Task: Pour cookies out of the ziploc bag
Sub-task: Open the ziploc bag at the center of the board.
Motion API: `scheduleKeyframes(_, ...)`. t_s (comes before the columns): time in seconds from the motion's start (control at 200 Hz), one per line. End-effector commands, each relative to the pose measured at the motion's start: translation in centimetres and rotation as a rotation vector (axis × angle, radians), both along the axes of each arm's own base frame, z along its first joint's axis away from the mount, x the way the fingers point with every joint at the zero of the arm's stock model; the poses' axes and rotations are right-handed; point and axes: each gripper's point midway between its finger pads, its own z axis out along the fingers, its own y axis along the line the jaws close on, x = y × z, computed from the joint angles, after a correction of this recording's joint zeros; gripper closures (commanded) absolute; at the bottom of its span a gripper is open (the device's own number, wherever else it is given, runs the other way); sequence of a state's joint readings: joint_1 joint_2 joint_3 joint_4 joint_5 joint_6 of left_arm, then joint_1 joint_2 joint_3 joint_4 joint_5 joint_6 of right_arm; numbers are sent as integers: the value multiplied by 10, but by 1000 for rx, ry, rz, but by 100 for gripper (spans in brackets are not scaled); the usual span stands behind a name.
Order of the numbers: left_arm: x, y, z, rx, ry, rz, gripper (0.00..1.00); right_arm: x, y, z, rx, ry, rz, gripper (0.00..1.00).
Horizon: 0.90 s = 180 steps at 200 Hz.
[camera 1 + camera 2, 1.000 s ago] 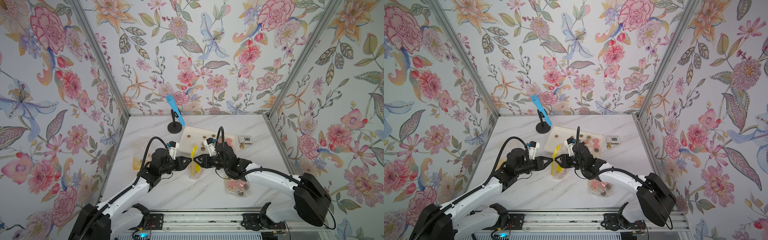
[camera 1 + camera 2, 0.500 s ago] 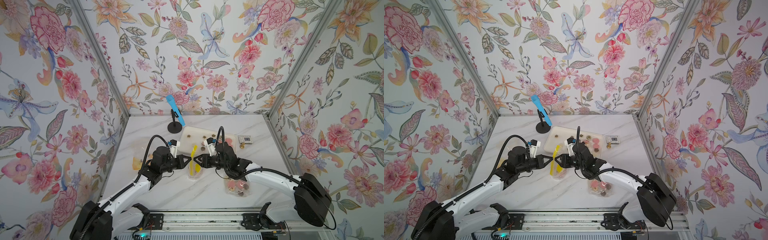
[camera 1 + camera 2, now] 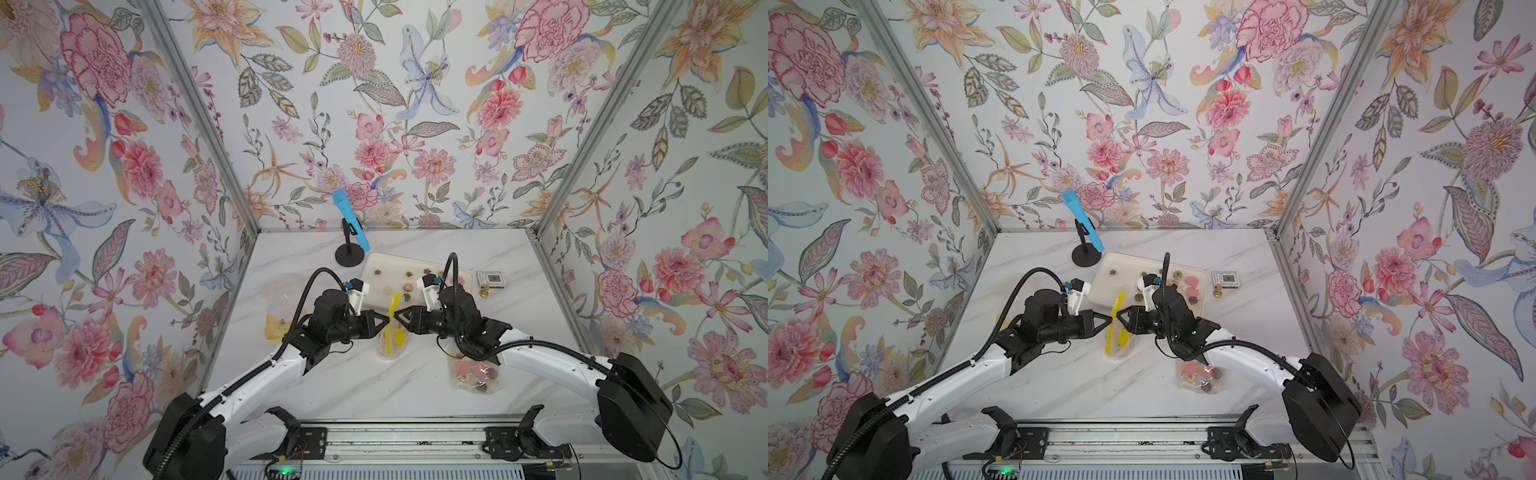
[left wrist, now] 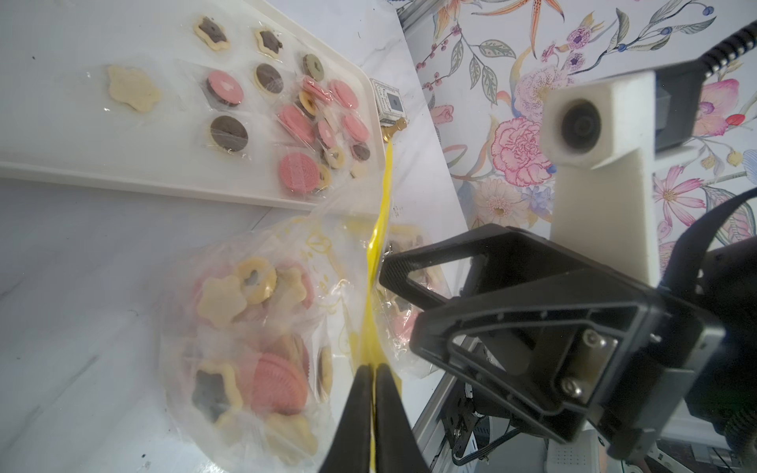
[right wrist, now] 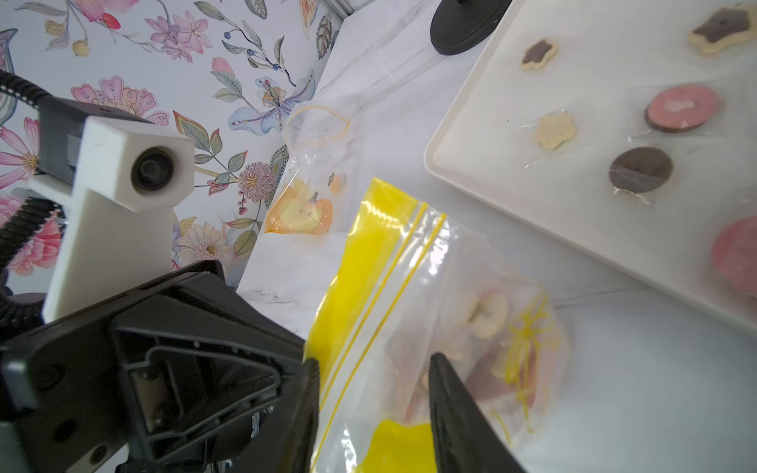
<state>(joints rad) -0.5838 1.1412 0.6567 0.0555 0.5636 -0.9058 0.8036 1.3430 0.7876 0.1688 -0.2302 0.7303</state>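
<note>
- In both top views the left gripper has slid in toward the ziploc bag and shut. A second ago its jaws stood apart, already at the bag.
- One side of the bag's mouth is now held, so I judge that pulling the zip open comes next. Pouring from this bag has not begun.
- The bag stands in the middle of the worktop, just before the near edge of the tray. The right gripper meets it from the opposite side. Both forearms are low and nearly level, with their tips almost touching.
- In the left wrist view, the left jaws are clenched on the yellow zip strip. The cookies lie inside the bag, and others are already on the tray.
- In the right wrist view, the right jaws stand apart, straddling the strip and gripping nothing yet.
</note>
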Motion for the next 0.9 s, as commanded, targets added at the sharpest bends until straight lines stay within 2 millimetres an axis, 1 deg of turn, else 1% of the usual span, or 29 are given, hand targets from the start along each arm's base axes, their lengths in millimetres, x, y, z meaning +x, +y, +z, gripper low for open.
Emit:
scheduleKeyframes(0.0,2,-1,4,28,-10,3,94,0,-8,0,8,1,-32,56)
scheduleKeyframes(0.12,2,-3,6,31,-7,4,100,-2,-9,1,12,1,-23,55)
scheduleKeyframes(0.29,2,-10,0,108,9,-6,100,-6,-11,6,15,2,-16,50)
scheduleKeyframes(0.415,4,-16,5,212,-8,-7,100,-8,-9,15,26,8,-4,48)
scheduleKeyframes(0.515,5,-21,8,243,-13,-17,100,-11,-5,21,39,10,17,49)
scheduleKeyframes(0.67,5,-28,15,285,-33,-32,100,-10,-9,22,42,12,-5,50)
scheduleKeyframes(0.786,4,-33,13,293,-29,-46,100,-7,-11,24,51,12,-18,51)
scheduleKeyframes(0.896,3,-34,14,302,-32,-45,100,-5,-11,18,33,27,-19,52)
